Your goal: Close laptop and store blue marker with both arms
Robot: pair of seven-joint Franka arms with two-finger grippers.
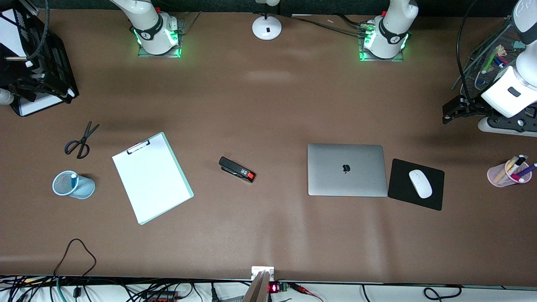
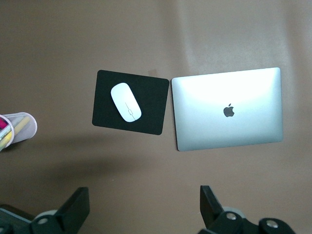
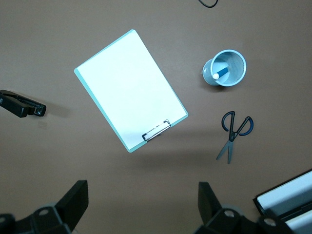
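The laptop (image 1: 346,170) lies shut on the table, lid up with the dark apple logo showing; it also shows in the left wrist view (image 2: 229,109). The blue marker (image 1: 74,180) stands in a pale blue mesh cup (image 1: 86,189) at the right arm's end; the right wrist view shows the marker (image 3: 222,74) in the cup (image 3: 239,59). My left gripper (image 1: 447,114) is open and empty, high over the table's left arm's end (image 2: 145,204). My right gripper (image 1: 20,90) is open and empty, high over the right arm's end (image 3: 143,200).
A black mouse pad (image 1: 434,195) with a white mouse (image 1: 420,183) lies beside the laptop. A pink cup of pens (image 1: 505,174) stands at the left arm's end. A stapler (image 1: 237,169), a clipboard (image 1: 152,177), scissors (image 1: 79,142) and a black paper tray (image 1: 46,63) are there too.
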